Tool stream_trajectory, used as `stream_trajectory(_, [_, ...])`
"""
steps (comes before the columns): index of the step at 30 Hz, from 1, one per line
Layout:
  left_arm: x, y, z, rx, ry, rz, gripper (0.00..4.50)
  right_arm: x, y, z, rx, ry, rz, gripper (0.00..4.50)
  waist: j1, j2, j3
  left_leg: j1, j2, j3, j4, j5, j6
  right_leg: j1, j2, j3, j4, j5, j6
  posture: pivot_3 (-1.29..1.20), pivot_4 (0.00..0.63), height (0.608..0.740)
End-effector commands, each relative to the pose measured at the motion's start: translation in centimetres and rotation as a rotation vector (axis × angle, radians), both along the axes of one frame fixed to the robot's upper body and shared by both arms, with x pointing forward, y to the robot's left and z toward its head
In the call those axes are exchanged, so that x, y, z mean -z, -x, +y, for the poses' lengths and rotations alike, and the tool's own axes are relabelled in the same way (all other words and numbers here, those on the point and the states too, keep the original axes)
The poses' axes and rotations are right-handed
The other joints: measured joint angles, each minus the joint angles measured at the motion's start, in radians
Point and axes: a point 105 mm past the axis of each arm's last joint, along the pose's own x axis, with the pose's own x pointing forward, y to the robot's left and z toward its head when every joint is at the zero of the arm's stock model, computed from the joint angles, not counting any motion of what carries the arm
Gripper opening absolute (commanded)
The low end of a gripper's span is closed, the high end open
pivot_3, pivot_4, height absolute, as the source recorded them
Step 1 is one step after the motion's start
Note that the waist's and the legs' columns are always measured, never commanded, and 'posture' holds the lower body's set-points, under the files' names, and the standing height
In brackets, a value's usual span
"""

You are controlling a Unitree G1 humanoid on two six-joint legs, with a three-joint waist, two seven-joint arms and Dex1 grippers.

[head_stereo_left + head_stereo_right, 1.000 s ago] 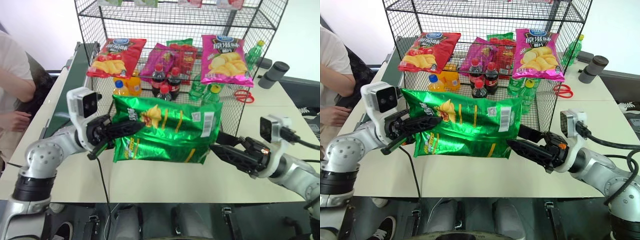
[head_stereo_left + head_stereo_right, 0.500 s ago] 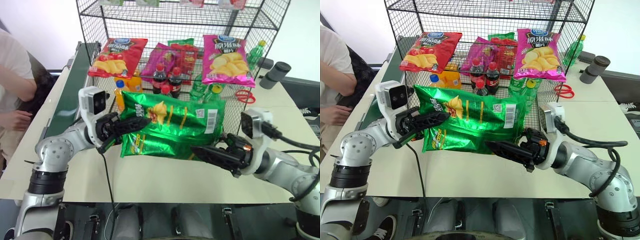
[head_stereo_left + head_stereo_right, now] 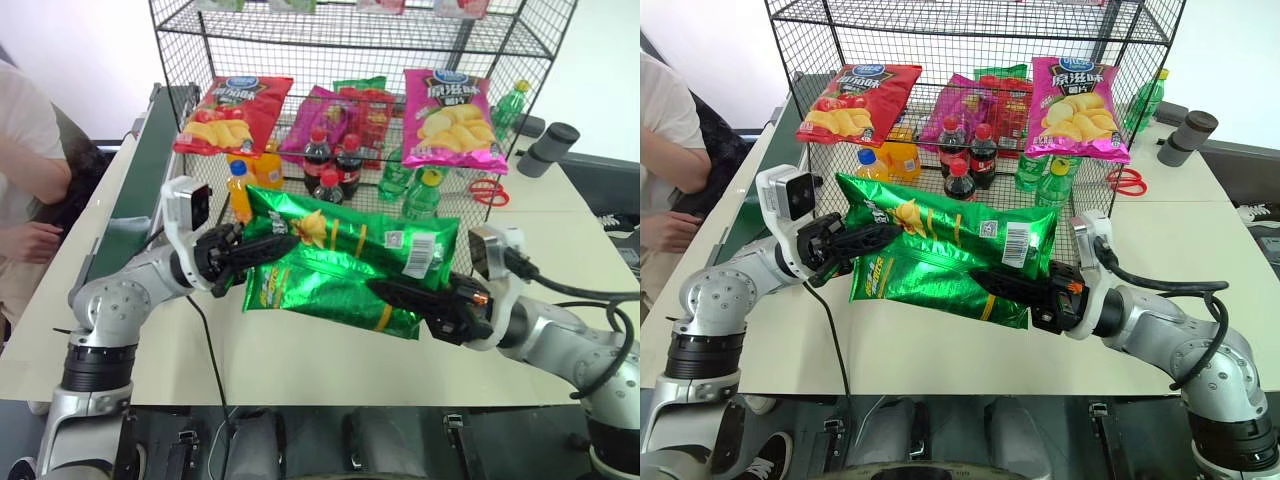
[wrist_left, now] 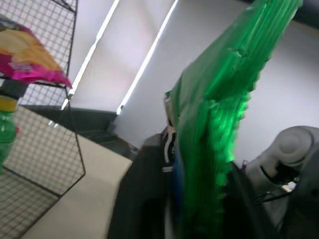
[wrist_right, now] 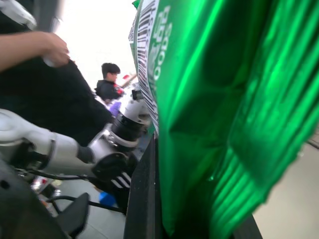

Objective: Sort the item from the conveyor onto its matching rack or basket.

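Table-top rack holding crisp bags, bottles, right end effector pinching green bag

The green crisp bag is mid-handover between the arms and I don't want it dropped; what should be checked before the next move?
1. Right gripper shut on the green crisp bag: ok.
2. Left gripper at the bag's other end; whether it grips or has let go: cannot tell.
3. Bag off the table: ok.
4. Bag in front of the rack, not yet inside: ok.
5. Free slot among the rack's crisp bags: cannot tell.
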Motion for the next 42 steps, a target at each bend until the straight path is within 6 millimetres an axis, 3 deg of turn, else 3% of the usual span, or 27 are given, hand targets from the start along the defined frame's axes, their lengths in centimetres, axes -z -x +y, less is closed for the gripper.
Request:
stream_trajectory(1, [-0.4,-0.3,1.6,-0.075,0.0,-0.041,3.4,-0.3,-0.3,-0.6,0.071,0.143,-0.152,0.0,0.001,0.0,0.0,0.0,0.0,0.0,0.0,0.0,0.0,0.0,0.0,0.0,0.0,0.0,0.0,0.0,0.15,0.74])
stream_trajectory(3, [0.0,-1.1,2.6,-0.149,-0.003,-0.04,4.34,-0.6,-0.5,-1.0,0.119,0.203,-0.23,0.0,0.002,0.0,0.0,-0.001,0.0,0.0,0.0,0.0,0.0,-0.001,0.0,0.0,0.0,0.0,0.0,0.0,0.15,0.74])
stream_trajectory(4, [0.3,-1.4,3.1,-0.181,-0.014,-0.045,4.43,-1.1,-0.8,-1.2,0.159,0.239,-0.295,0.0,0.002,0.0,0.0,0.0,0.0,0.0,0.0,0.0,0.0,0.0,0.0,0.0,0.0,0.0,0.0,0.0,0.15,0.74])
stream_trajectory(12, [0.8,-5.0,6.2,-0.612,-0.059,-0.209,4.43,-7.6,-2.6,-0.5,0.457,0.453,-0.999,0.0,0.004,0.0,0.0,-0.001,0.0,0.0,0.0,0.0,0.0,-0.001,-0.001,0.0,0.0,0.0,0.0,0.0,0.15,0.74])
stream_trajectory(16, [1.4,-4.9,5.3,-0.677,-0.131,-0.302,4.43,-10.0,-5.1,-0.5,0.666,0.678,-1.325,0.0,0.002,0.0,0.0,-0.002,0.0,0.001,0.0,0.0,0.0,-0.003,-0.001,0.0,0.0,0.0,0.0,0.0,0.15,0.74])
stream_trajectory(18, [1.2,-4.6,4.7,-0.691,-0.137,-0.361,4.43,-10.6,-6.7,-0.8,0.784,0.787,-1.399,0.0,0.0,0.0,0.0,-0.002,0.0,0.002,0.0,0.0,0.0,-0.004,-0.002,0.001,0.0,0.0,0.0,0.0,0.15,0.74])
stream_trajectory(22, [1.6,-4.6,4.0,-0.747,-0.167,-0.423,4.43,-9.6,-9.4,-0.4,0.862,1.027,-1.571,0.0,0.003,0.0,0.0,-0.003,0.001,0.002,0.0,0.001,-0.001,-0.005,-0.002,0.001,0.0,0.0,0.0,0.0,0.15,0.74])
stream_trajectory(28, [2.0,-4.6,3.8,-0.786,-0.179,-0.436,4.43,-8.2,-12.8,0.2,0.885,1.191,-1.57,0.0,-0.001,0.0,0.0,-0.004,0.001,0.005,-0.001,0.001,-0.002,-0.007,-0.001,0.002,0.001,0.0,0.0,0.0,0.15,0.74])
stream_trajectory(30, [2.0,-5.1,4.4,-0.868,-0.187,-0.449,4.43,-8.9,-14.7,0.2,0.949,1.255,-1.565,0.0,-0.003,0.0,0.0,-0.004,0.001,0.005,0.0,0.001,-0.002,-0.008,-0.001,0.002,0.001,0.0,0.0,0.0,0.15,0.74])
stream_trajectory(34, [1.9,-4.9,4.4,-0.934,-0.17,-0.461,4.43,-8.5,-17.4,-0.3,1.034,1.309,-1.464,0.0,-0.002,0.0,0.0,-0.004,0.001,0.006,0.0,0.001,-0.002,-0.008,-0.001,0.002,0.002,0.0,0.0,0.0,0.15,0.74])
stream_trajectory(42, [2.2,-4.1,3.9,-0.939,-0.158,-0.451,4.43,-8.1,-19.7,0.0,1.127,1.354,-1.346,0.0,-0.006,0.0,0.0,-0.013,0.001,0.006,0.001,0.005,-0.009,-0.018,-0.002,0.002,0.005,0.0,0.0,0.0,0.15,0.74])
